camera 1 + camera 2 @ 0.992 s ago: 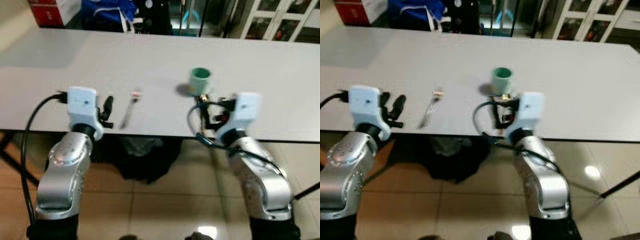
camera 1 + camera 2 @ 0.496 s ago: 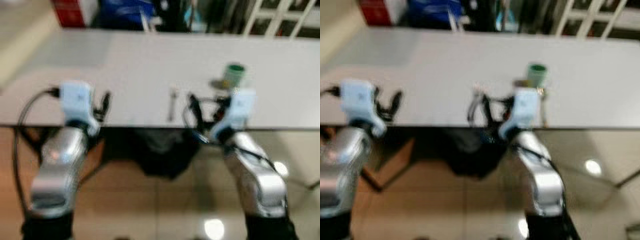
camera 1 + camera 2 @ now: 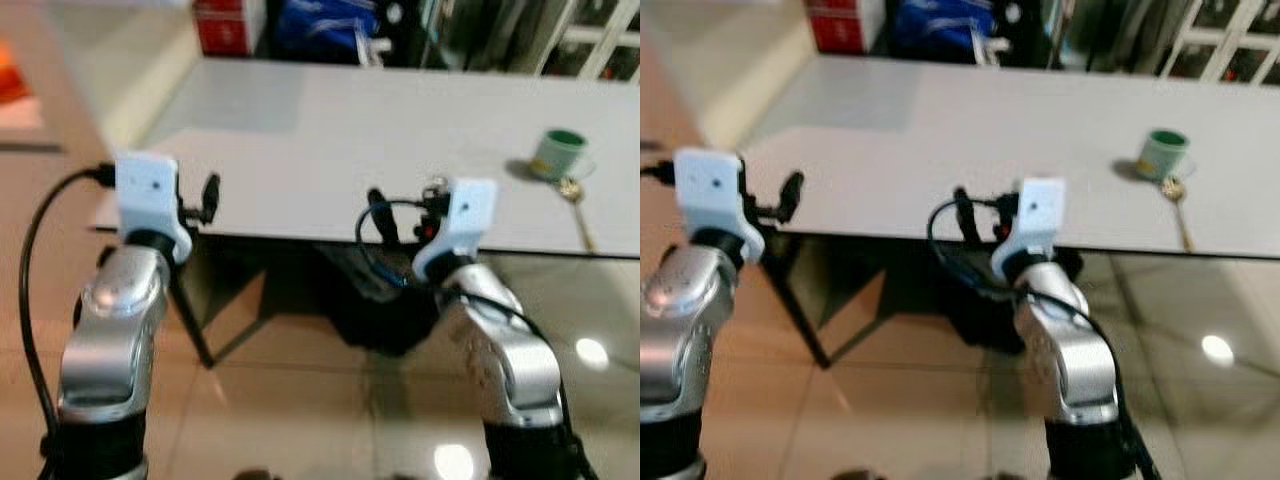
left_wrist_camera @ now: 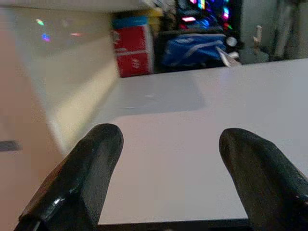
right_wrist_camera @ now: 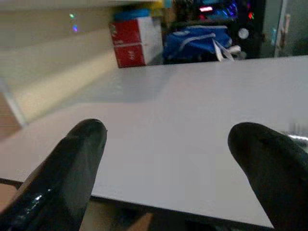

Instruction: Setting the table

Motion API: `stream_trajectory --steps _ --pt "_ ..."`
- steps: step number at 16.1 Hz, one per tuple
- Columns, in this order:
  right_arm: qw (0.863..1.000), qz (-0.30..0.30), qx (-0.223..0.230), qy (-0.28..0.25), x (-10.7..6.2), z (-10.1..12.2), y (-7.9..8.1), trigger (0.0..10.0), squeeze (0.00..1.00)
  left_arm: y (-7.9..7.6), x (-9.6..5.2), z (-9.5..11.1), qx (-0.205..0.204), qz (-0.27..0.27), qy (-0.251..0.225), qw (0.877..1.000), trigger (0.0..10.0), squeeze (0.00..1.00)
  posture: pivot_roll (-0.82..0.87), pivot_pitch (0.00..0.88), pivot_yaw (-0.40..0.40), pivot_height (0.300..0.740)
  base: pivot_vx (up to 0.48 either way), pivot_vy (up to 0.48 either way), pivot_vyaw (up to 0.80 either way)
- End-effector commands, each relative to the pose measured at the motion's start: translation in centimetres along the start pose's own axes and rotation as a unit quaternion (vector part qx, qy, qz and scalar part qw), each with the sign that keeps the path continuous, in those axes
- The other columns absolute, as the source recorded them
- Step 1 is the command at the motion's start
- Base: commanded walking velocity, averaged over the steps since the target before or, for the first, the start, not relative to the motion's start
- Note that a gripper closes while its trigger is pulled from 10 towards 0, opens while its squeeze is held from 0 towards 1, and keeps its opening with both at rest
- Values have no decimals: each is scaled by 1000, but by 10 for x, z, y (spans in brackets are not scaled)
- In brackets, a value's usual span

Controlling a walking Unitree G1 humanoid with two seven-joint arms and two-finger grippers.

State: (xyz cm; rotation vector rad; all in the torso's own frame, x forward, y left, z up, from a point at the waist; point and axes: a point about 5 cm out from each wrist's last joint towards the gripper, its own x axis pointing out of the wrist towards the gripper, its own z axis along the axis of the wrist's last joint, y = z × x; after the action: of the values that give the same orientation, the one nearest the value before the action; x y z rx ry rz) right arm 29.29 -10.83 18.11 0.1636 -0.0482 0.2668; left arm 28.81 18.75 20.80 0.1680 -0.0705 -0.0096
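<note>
Left eye view: long white table (image 3: 330, 130) runs across the upper half of the frame. Green cup (image 3: 557, 153) stands upper right, near the table's front edge. A spoon (image 3: 578, 212) lies just below and right of the cup, bowl end close by the cup's base, handle pointing toward the front edge. Left gripper (image 3: 207, 197) sits left of centre at the table's front-left corner; right gripper (image 3: 385, 218) is right of centre, at the front edge, well apart from cup and spoon. Fingers too small and blurred here to judge. Red box (image 3: 228, 27) and blue bag (image 3: 325, 25) sit behind the table, top of frame. Glossy tile floor (image 3: 300, 400) fills the lower part.

Right eye view: same layout; cup (image 3: 1162, 153) upper right, spoon (image 3: 1180, 215) below it.

Left wrist view: two black fingers (image 4: 84, 178) spread wide apart, nothing between them, above the table's bare white surface (image 4: 192, 144). Red box (image 4: 132, 50) upper left, blue bag (image 4: 195, 48) top centre.

Right wrist view: fingers (image 5: 67, 168) also wide apart, holding nothing, table top (image 5: 183, 120) beyond. Red box (image 5: 134, 43) and blue bag (image 5: 202, 41) along the top.
</note>
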Motion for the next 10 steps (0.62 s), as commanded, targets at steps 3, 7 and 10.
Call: stream_trajectory --steps 3,7,10 --pt "1000 -12 -4 -3 -2 2 -8 10000 0 -10 3 3 -2 -13 -13 1000 10000 0 -6 20 -10 740 0 480 -267" --pt "1000 -13 -17 -3 1 2 -8 10000 0 -13 4 3 3 -13 -17 1000 10000 0 -8 19 -11 740 0 480 -200" --pt "1000 -10 -19 -5 1 3 -7 10000 0 -14 4 2 3 -9 -18 1000 10000 0 -8 20 -15 740 0 480 0"
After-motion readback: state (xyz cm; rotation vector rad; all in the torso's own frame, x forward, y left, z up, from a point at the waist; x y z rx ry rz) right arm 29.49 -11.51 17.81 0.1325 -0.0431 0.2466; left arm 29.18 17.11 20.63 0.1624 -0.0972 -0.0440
